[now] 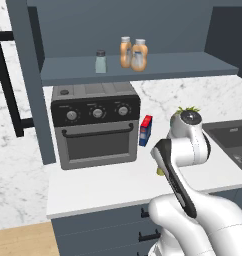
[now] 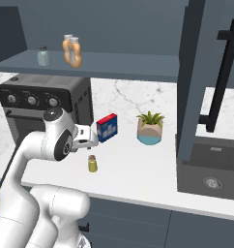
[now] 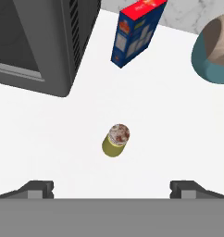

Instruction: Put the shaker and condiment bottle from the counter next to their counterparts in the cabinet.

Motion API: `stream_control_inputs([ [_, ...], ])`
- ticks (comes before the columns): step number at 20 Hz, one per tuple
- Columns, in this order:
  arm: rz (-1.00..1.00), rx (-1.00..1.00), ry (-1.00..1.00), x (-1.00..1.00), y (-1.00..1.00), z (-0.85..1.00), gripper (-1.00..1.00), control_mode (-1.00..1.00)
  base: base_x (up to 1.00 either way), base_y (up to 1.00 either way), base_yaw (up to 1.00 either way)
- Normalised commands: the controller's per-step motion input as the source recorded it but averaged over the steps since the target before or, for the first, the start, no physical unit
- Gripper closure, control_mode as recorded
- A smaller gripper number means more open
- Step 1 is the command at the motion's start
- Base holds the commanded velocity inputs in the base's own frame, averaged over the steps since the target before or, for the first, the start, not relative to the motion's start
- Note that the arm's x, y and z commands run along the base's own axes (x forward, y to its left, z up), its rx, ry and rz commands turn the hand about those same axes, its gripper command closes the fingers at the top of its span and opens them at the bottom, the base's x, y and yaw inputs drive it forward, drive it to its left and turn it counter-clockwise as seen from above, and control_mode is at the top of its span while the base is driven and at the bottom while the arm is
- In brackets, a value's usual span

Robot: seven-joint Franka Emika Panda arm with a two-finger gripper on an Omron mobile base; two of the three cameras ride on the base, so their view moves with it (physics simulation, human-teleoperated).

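Shaker (image 3: pixel 116 140) beneath wide claw (image 3: pixel 112 187)

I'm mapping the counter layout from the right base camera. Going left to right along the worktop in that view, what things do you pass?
Toaster oven → olive-yellow shaker → red and blue box → potted plant.

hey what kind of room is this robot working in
Most likely a kitchen, a rendered one. A dark grey toaster oven with three knobs stands on the flat white worktop, a dark sink basin is set into it, and a slate-blue wall cabinet shelf holds bottles and a shaker.
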Motion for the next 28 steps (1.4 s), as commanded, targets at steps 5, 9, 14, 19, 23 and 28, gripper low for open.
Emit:
stream_control_inputs([
  [5, -0.02, 0.00, 0.00, 0.26, 0.00, -0.18, -1.00, -1.00, 0.00, 0.00, 0.00],
  [9, -0.03, 0.00, 0.00, 0.24, -0.01, -0.21, -1.00, -1.00, 0.00, 0.00, 0.00],
  [14, -0.03, 0.00, 0.00, 0.18, -0.03, -0.21, -1.00, -1.00, 0.00, 0.00, 0.00],
  [19, -0.03, 0.00, 0.00, 0.13, -0.04, -0.21, -1.00, -1.00, 0.00, 0.00, 0.00],
  [23, -0.03, 0.00, 0.00, 0.10, -0.05, -0.18, -1.00, -1.00, 0.00, 0.00, 0.00],
  [28, -0.03, 0.00, 0.00, 0.01, -0.01, -0.15, -1.00, -1.00, 0.00, 0.00, 0.00],
])
